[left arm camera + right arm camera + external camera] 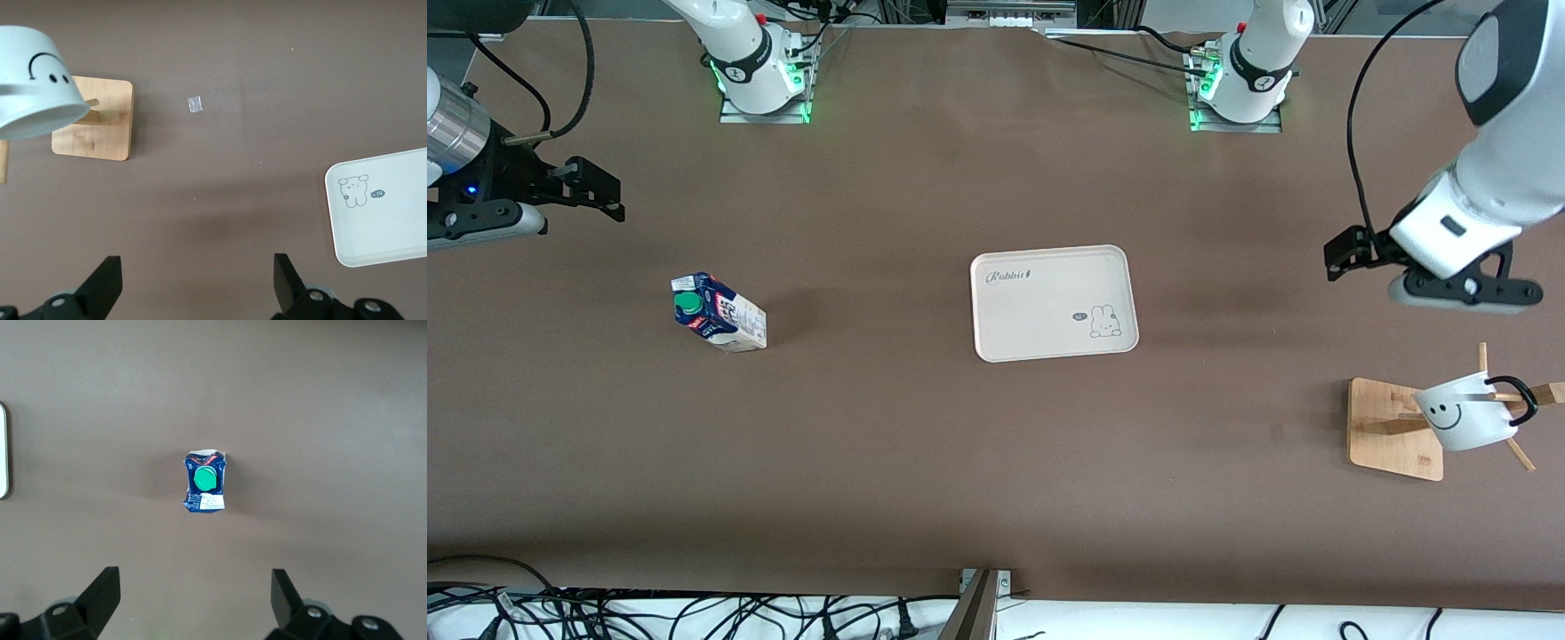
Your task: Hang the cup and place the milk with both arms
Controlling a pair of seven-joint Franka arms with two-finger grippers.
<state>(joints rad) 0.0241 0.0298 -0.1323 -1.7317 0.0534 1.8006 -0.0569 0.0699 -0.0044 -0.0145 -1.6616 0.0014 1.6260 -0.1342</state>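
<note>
The white cup (1463,418) with a smiley face hangs by its black handle on a peg of a wooden rack (1392,427) at the left arm's end of the table. It also shows in the left wrist view (33,80). My left gripper (1347,253) is open and empty in the air, over bare table beside the rack; its own view shows it (198,280) wide open. The milk (719,313) stands on the table toward the right arm's end, and shows in the right wrist view (205,480). My right gripper (600,188) is open and empty, over bare table (193,597).
A white tray (1054,302) with a rabbit print lies flat in the middle of the table, and shows in the left wrist view (380,207). A small bit of tape (195,104) lies on the table near the rack's base (93,117). Cables run along the table's near edge.
</note>
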